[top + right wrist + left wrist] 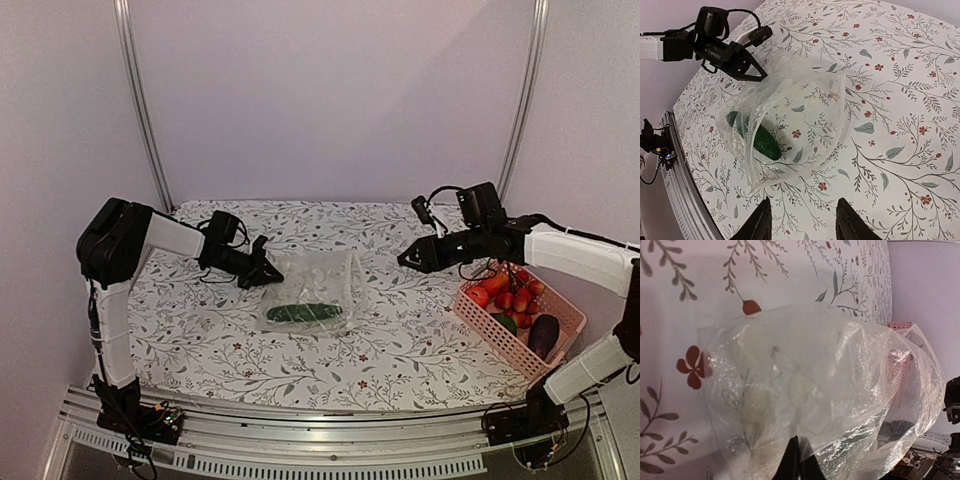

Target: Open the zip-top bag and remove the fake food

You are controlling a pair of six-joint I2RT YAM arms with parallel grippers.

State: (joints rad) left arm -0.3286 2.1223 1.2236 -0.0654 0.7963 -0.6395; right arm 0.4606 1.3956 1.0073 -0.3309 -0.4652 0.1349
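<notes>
The clear zip-top bag point(318, 285) lies mid-table with its mouth open toward the right. A long green cucumber point(304, 313) lies inside it near the front edge, and shows in the right wrist view point(757, 139). My left gripper point(268, 270) is shut on the bag's left edge; in the left wrist view the black fingertips point(796, 460) pinch the crinkly plastic point(830, 380). My right gripper point(405, 260) is open and empty, hovering right of the bag point(805, 110), with its fingers point(759, 222) spread above the cloth. Red strawberries point(512, 293) and a purple eggplant point(543, 332) lie in the basket.
A pink lattice basket point(493, 328) stands at the right front beside the right arm, holding several fake fruits and vegetables. A floral cloth point(400, 345) covers the table. Metal frame posts point(140, 100) stand at the back corners. The table's front rail point(330, 440) runs along the near edge.
</notes>
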